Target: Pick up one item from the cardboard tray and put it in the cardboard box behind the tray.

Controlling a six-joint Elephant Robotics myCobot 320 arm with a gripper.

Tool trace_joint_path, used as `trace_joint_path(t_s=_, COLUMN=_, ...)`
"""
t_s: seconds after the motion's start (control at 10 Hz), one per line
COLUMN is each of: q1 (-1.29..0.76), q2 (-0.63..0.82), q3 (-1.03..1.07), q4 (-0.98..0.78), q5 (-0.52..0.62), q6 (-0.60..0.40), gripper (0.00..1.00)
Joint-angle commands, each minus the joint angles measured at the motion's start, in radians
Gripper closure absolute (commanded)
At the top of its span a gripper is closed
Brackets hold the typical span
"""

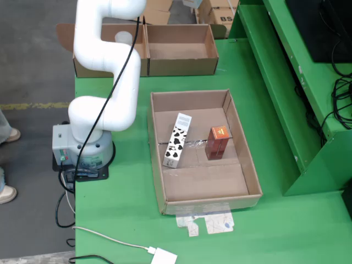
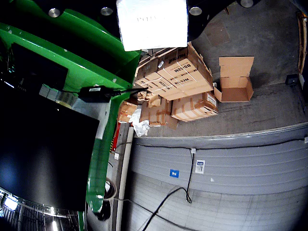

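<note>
In the view from above, the arm (image 1: pixel 104 66) is cut off by the top edge, so the gripper cannot be seen. The print on the two cartons (image 1: pixel 177 141) in the tray (image 1: pixel 160 165) is too small to be read.

"bs" shows on a stacked carton (image 1: pixel 223 16); other print unreadable.

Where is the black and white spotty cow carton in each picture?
View from above: the cow-patterned carton lies in the cardboard tray, left of the red carton.
View that rides on the gripper: not in it; that camera faces away from the table, toward stacked boxes and a wall.
Shared landmark: the green frame.
</note>
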Motion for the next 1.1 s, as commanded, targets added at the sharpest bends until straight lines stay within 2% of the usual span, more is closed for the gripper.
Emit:
trace_joint_path(t_s=0.0, q1=-0.032, q2=-0.014, q3=0.026, q4=0.013, q5=-0.009, q6=0.022, gripper=1.0)
trace_joint_path(t_s=0.1, q1=-0.047, q2=-0.052, q3=0.026, q4=0.013, q5=-0.009, q6=0.031, gripper=1.0)
trace_joint_path(t_s=0.2, q1=-0.068, q2=-0.119, q3=0.026, q4=0.013, q5=-0.009, q6=0.126, gripper=1.0)
trace_joint_path(t_s=0.4, q1=-0.072, q2=-0.15, q3=0.026, q4=0.013, q5=-0.009, q6=0.139, gripper=1.0)
trace_joint_path(t_s=0.5, q1=-0.077, q2=-0.204, q3=0.026, q4=0.013, q5=-0.009, q6=0.114, gripper=1.0)
trace_joint_path(t_s=0.7, q1=-0.082, q2=-0.252, q3=0.026, q4=0.013, q5=-0.009, q6=0.177, gripper=1.0)
trace_joint_path(t_s=0.8, q1=-0.087, q2=-0.274, q3=0.026, q4=0.013, q5=-0.009, q6=0.123, gripper=1.0)
trace_joint_path(t_s=1.0, q1=-0.094, q2=-0.302, q3=0.026, q4=0.013, q5=-0.009, q6=0.168, gripper=1.0)
